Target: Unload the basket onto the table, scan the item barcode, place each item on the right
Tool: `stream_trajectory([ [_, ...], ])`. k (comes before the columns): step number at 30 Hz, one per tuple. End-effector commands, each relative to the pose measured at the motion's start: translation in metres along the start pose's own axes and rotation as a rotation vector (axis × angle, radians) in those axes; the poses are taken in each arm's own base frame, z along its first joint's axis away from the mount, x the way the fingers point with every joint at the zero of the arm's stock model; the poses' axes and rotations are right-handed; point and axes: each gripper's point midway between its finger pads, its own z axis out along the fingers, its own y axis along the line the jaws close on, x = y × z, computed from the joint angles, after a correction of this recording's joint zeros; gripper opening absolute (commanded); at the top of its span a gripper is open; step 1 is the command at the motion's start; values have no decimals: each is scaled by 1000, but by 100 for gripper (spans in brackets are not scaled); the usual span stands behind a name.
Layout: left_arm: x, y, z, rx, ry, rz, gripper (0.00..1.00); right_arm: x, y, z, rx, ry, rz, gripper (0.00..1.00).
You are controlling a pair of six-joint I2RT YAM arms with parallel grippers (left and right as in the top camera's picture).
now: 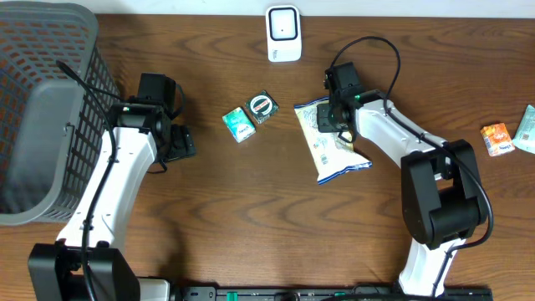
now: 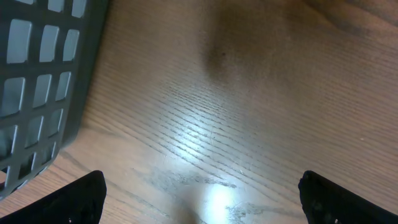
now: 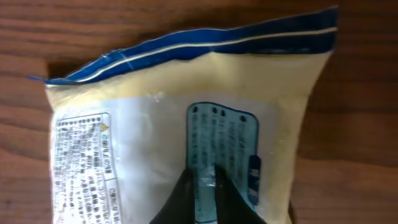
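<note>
- Fingers (image 3: 176,204) of the right gripper (image 3: 204,182) sit almost pressed together, over the snack bag (image 3: 155,81) but not holding it, close to its printed middle panel.
- Bag position: flat on the table (image 1: 251,217), printed back up, blue sealed edge pointing away from the wrist camera, lying near the white scanner (image 1: 283,33) but not touching it.
- Barcode: too small to pick out in these views, so which panel carries it is a guess.
- Step in hand, as I read it, is getting the bag up to the scanner. The bag isn't held yet; once it is, a slow, level lift looks wise, or the film may slide out.
- Best approach: keep the printed face flat and unwrinkled and turn it squarely toward the scanner window, with the fingers kept off the code.
- Left gripper (image 2: 202,186) is spread wide, with only bare wood between its fingers, parked beside the basket (image 1: 79,50).
- Basket: grey mesh, at the left edge of the table, and nothing shows inside it from overhead.
- Loose on the table, not in any container: a green packet (image 1: 238,125) touching a dark packet (image 1: 262,107), and an orange packet (image 1: 496,138) far right.
</note>
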Motion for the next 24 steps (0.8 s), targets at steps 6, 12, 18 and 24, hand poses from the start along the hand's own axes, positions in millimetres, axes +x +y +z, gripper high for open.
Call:
stream_trajectory([
  [6,0,5,1,-22,-1,-15,98,-15,-17,-64,54,104,20,18],
  [12,0,5,1,-22,-1,-16,98,46,8,-93,-59,391,18,9],
  [18,0,5,1,-22,-1,-15,98,87,7,-63,-3,448,-33,6],
  [24,0,5,1,-22,-1,-15,98,127,-6,-29,49,473,30,1],
])
